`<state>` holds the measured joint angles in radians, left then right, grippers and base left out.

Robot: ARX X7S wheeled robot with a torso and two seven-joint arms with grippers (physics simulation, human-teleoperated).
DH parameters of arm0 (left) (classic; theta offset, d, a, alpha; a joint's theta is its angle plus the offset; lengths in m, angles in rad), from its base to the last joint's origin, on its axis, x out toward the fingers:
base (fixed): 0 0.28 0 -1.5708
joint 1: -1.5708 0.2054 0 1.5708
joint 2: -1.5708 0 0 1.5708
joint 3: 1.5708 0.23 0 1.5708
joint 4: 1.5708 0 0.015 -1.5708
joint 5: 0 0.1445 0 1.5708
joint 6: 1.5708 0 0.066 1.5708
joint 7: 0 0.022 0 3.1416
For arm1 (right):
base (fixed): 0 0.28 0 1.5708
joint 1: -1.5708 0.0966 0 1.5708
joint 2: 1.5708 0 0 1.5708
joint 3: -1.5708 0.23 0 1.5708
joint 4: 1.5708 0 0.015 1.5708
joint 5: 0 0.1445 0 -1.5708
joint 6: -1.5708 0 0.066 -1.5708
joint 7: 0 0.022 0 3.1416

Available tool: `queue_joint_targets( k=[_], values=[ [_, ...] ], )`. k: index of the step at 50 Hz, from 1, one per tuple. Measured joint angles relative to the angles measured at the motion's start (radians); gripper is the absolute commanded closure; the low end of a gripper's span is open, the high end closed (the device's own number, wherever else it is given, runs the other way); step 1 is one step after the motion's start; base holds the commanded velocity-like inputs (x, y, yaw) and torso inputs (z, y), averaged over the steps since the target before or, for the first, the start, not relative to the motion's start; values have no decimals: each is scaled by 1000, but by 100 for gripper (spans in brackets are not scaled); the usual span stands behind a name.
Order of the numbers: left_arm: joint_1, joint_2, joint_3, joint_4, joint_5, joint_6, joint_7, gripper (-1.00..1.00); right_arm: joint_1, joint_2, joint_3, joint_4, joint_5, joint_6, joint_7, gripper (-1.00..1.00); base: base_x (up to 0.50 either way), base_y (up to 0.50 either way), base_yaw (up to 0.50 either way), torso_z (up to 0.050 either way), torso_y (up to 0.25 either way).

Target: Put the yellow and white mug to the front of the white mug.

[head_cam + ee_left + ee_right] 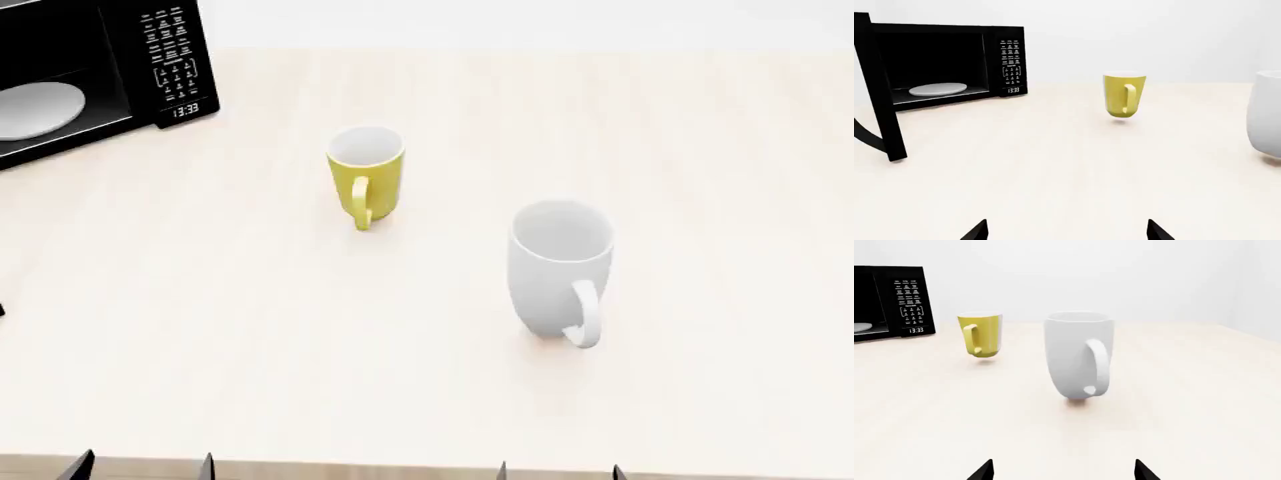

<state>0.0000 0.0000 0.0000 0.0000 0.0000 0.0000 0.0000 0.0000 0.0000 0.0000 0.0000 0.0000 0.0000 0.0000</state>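
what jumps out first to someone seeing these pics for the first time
Two mugs stand upright and apart on a pale table: a small yellow and white mug farther back, and a larger white mug nearer and to its right, both handles facing the robot. A black microwave sits at the far left with its door open and a white plate inside.

From my head camera the yellow and white mug (366, 176) stands upright just left of centre in the upper half of the frame, its yellow side and yellow loop handle turned toward me, its inside white. The white mug (559, 268) stands upright right of centre, lower in the frame, taller and plain white, its handle also facing me. The two stand apart, not touching.
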Motion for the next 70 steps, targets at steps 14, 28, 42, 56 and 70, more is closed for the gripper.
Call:
queue_joint_targets(
  k=[14,28,42,56,70],
  values=[
    [-1,-26,29,-1,-31,-3,-27,-100,9,27,-29,2,35,26,26,-100,0,0,0,0,0],
    [-2,-57,49,3,-65,-6,-55,-100,23,69,-6,-10,105,43,50,-100,125,-101,0,0,0],
    [-3,-77,61,6,-93,-7,-75,-100,23,101,15,-33,164,40,62,-100,421,-288,0,0,0],
    [-2,-96,72,13,-118,-6,-91,-100,17,116,15,-50,208,41,64,-100,425,-288,0,0,0],
    [-3,-109,82,11,-140,-3,-103,-100,9,131,-4,-57,207,24,73,-100,447,-220,0,0,0]
  ],
)
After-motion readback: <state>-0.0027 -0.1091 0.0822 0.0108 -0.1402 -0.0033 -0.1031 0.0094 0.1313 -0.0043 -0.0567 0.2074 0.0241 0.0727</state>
